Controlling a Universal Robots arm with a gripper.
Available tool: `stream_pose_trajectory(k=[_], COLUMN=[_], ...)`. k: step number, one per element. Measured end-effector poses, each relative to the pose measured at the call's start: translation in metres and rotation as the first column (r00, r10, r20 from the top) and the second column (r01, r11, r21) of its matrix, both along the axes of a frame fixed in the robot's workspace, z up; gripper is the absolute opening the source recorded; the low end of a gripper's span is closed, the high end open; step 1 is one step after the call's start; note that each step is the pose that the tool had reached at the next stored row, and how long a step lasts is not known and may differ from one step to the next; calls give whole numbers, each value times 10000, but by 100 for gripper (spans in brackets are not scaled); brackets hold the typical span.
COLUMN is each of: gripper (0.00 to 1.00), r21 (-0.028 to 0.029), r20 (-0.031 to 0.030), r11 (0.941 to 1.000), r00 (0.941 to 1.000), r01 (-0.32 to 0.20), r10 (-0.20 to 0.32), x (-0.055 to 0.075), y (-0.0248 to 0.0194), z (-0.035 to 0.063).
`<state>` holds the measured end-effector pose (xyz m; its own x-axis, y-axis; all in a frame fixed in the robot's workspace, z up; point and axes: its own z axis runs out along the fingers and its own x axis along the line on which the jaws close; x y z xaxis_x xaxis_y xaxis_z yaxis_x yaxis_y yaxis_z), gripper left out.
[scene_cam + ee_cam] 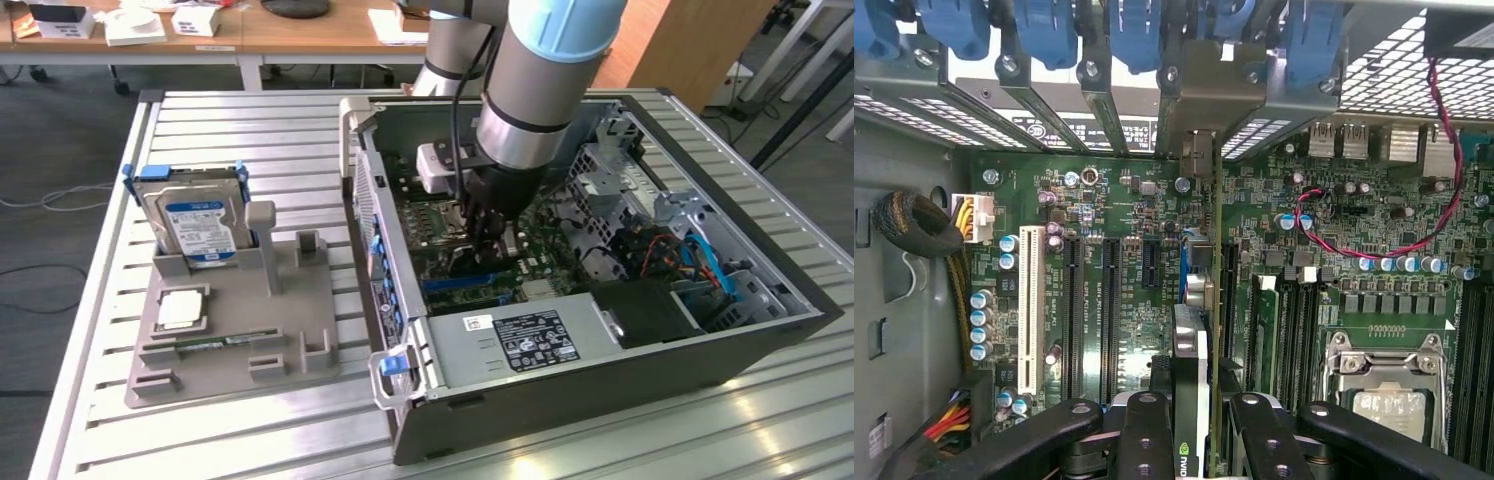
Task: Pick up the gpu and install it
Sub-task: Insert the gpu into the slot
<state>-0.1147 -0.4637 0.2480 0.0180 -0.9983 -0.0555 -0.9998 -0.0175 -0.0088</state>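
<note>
the jaws are clenched on the gpu (1190, 390), gripping the thin black card by its two faces so that it stands on edge between them, over the motherboard (1124, 200). the card runs in line with the board's long slots, between the black slots (1108, 300) and the memory slots (1294, 330). its far end points at the slot covers (1094, 90) on the case's rear wall. whether it is seated in a slot i cannot tell.

in the exterior view the arm (541, 90) reaches from 12 o'clock into the open case (601, 400), which lies on its side on the slatted tabletop (267, 440). inside the case, a silver power supply (527, 340) with a black label sits at 6 o'clock of the jaws. a perforated drive cage (627, 170) is at 2 o'clock, and red and blue cables (694, 265) are at 4 o'clock.

at 9 o'clock of the case, apart from it, a grey tray (254, 310) sits on the tabletop. it holds a hard drive (200, 225) standing upright in a blue frame at its 12 o'clock end. a white-topped square chip (180, 310) lies flat below that, and a memory stick (214, 342) stands on its long edge near the tray's 6 o'clock edge.
</note>
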Motion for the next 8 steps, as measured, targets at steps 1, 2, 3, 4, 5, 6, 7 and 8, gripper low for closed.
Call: stream_pose_trajectory(k=[1, 2, 3, 4, 5, 6, 7, 8], gripper=[27, 27, 27, 27, 27, 27, 27, 27], r21=[0, 0, -2, -1, -2, -2, -2, -1], r20=[0, 0, -1, -1, 0, 0, -1, 0], r11=[10000, 10000, 10000, 10000, 10000, 10000, 10000, 10000], r00=[10000, 10000, 10000, 10000, 10000, 10000, 10000, 10000], r01=[1, 0, -1, -2, -1, -1, -2, -2], r10=[-1, 0, 1, 2, 1, 1, 2, 2], x=[0, 0, 0, 1, 0, 0, 0, 1], y=[-2, -4, -7, -8, -9, -11, -13, -15], z=[0, 0, 1, 1, 1, 1, 1, 1])
